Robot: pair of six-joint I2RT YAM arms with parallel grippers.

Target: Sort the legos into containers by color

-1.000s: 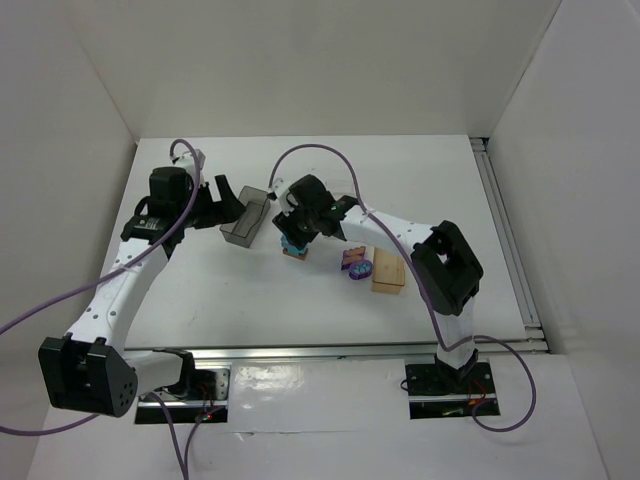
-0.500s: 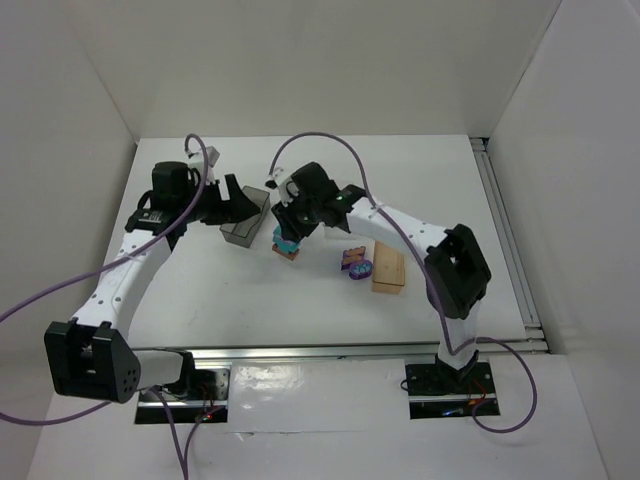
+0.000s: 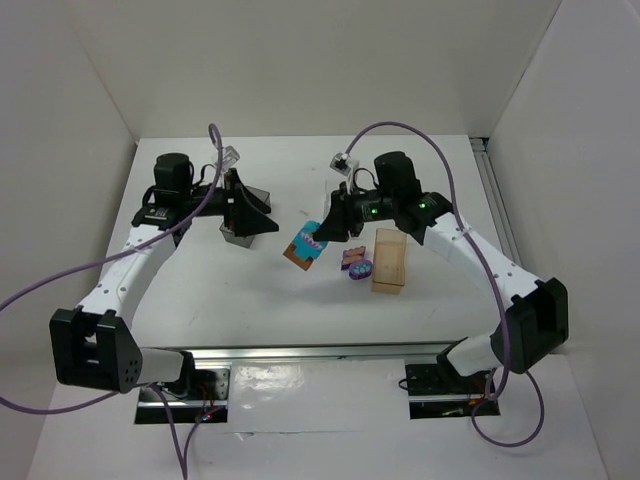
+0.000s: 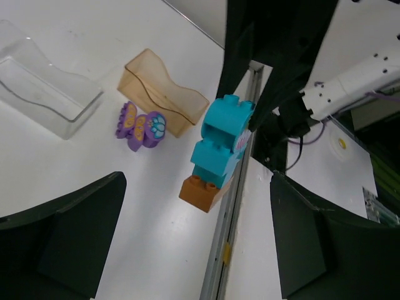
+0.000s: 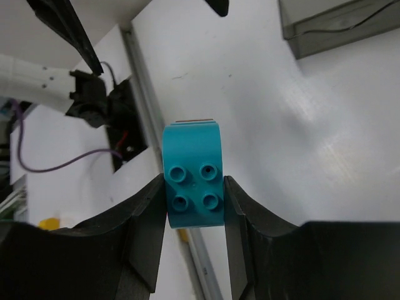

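My right gripper [image 3: 323,232] is shut on a stack of legos [image 3: 306,247]: teal bricks on an orange brick. It holds the stack tilted above the table's middle. In the right wrist view the teal brick [image 5: 193,181] sits between both fingers [image 5: 144,219]. The left wrist view shows the teal bricks [image 4: 222,144] and the orange brick [image 4: 203,190]. A purple lego [image 3: 357,266] lies beside the orange bin [image 3: 388,262]. My left gripper [image 3: 255,215] is open and empty over the dark grey bin [image 3: 237,237]. The clear bin [image 4: 44,87] shows in the left wrist view.
The purple lego [image 4: 140,125] and the orange bin [image 4: 165,94] also show in the left wrist view. The dark grey bin [image 5: 337,22] shows at the top right of the right wrist view. A metal rail [image 3: 350,350] runs along the table's near edge.
My right gripper has lifted the teal and orange stack off the table, tilted it and drawn back to the right. My left gripper has shifted right over the grey bin.
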